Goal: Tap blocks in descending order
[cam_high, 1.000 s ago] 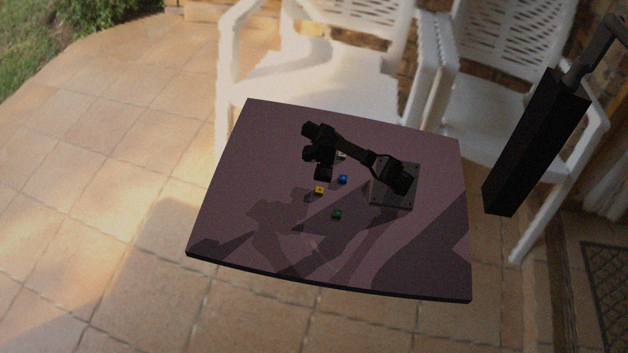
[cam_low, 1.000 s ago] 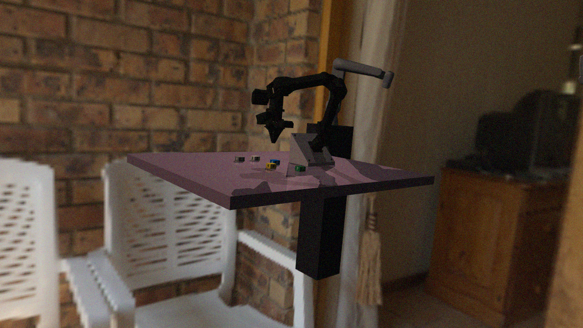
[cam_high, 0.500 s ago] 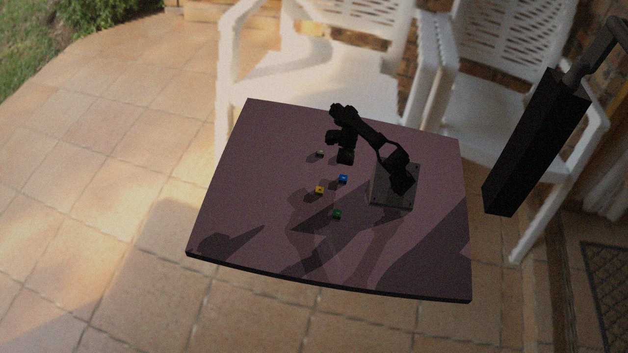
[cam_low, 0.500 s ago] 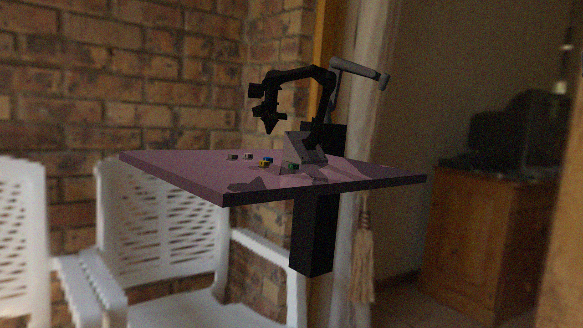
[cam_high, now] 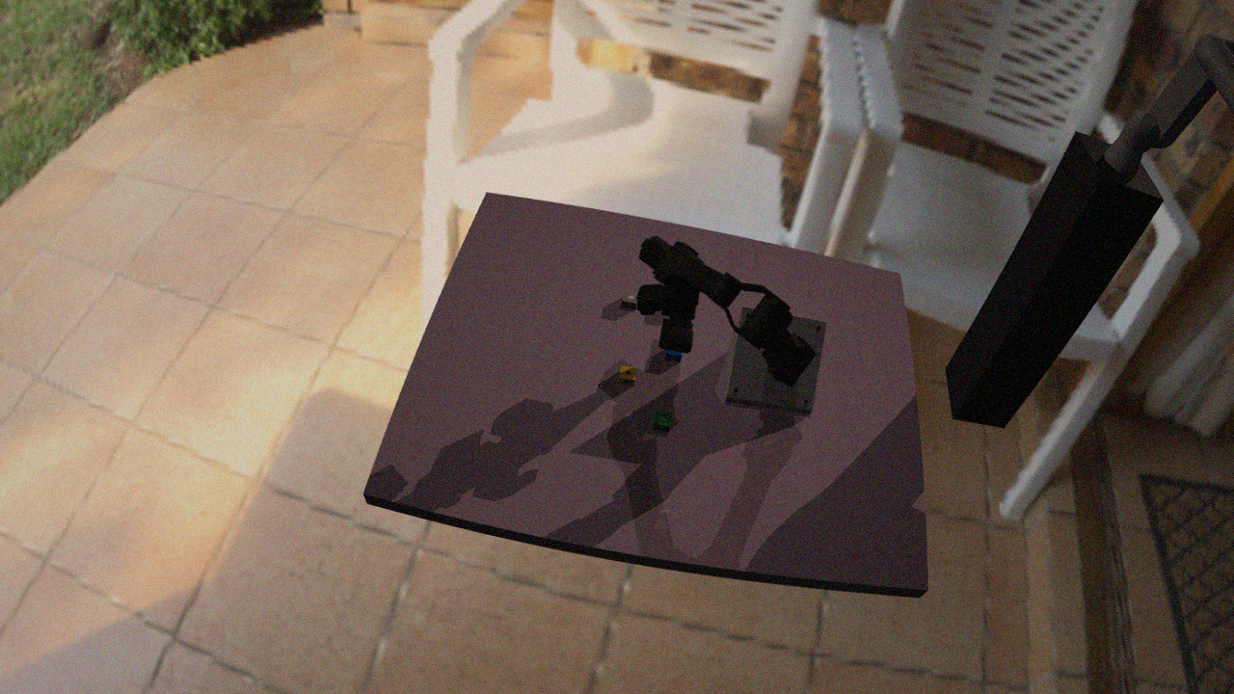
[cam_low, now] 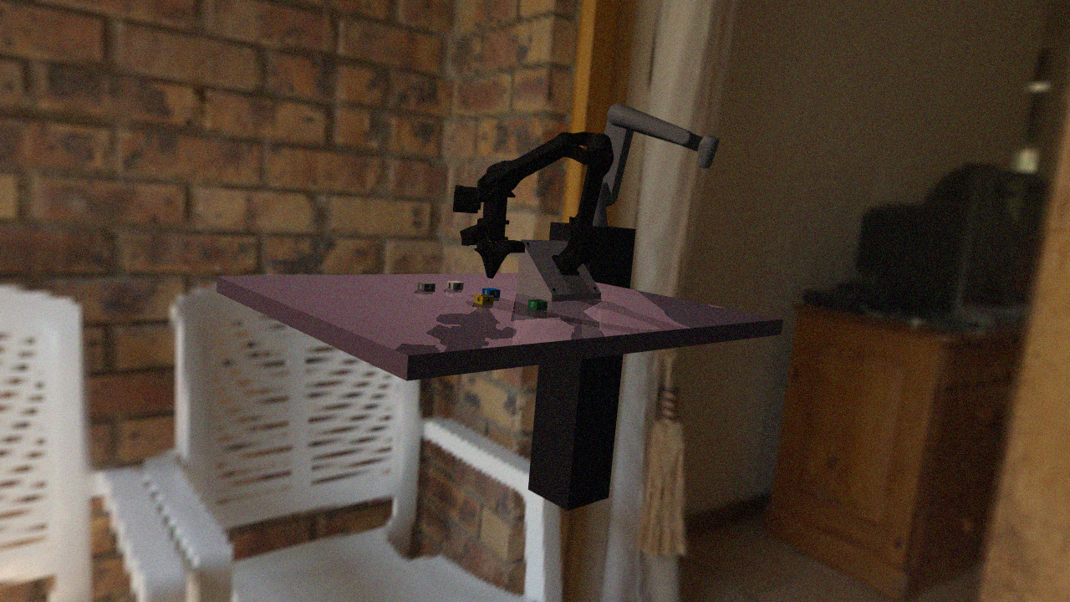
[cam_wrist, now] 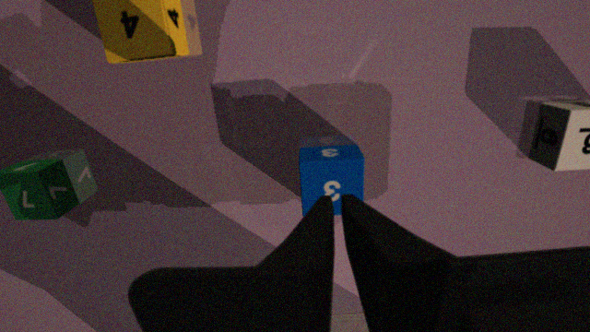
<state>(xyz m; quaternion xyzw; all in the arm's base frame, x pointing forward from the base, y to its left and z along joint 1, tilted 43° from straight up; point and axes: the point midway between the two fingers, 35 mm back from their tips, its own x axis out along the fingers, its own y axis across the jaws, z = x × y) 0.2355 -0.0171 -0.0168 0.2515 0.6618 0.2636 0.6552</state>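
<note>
My gripper (cam_low: 491, 274) (cam_wrist: 336, 205) is shut and empty, tips pointing down a little above the blue block (cam_high: 673, 355) (cam_low: 491, 293) (cam_wrist: 318, 172), which shows a 3. The yellow block (cam_high: 627, 373) (cam_low: 482, 300) (cam_wrist: 149, 43) shows a 4 and sits at the wrist view's upper left. The green block (cam_high: 662, 421) (cam_low: 537, 305) (cam_wrist: 39, 191) at its left shows a 7. The white block (cam_low: 454, 286) (cam_wrist: 578, 154) is cut off at its right edge; its digit looks like an underlined 6 upside down. A grey block (cam_high: 629, 302) (cam_low: 425, 286) is outside the wrist view, digit unreadable.
The blocks stand apart on the purple table (cam_high: 483, 258) (cam_low: 321, 299). The arm's grey base plate (cam_high: 797, 345) (cam_low: 572, 288) is beside the blue block. Arm shadows cross the table. The arm hides the white block in the top view.
</note>
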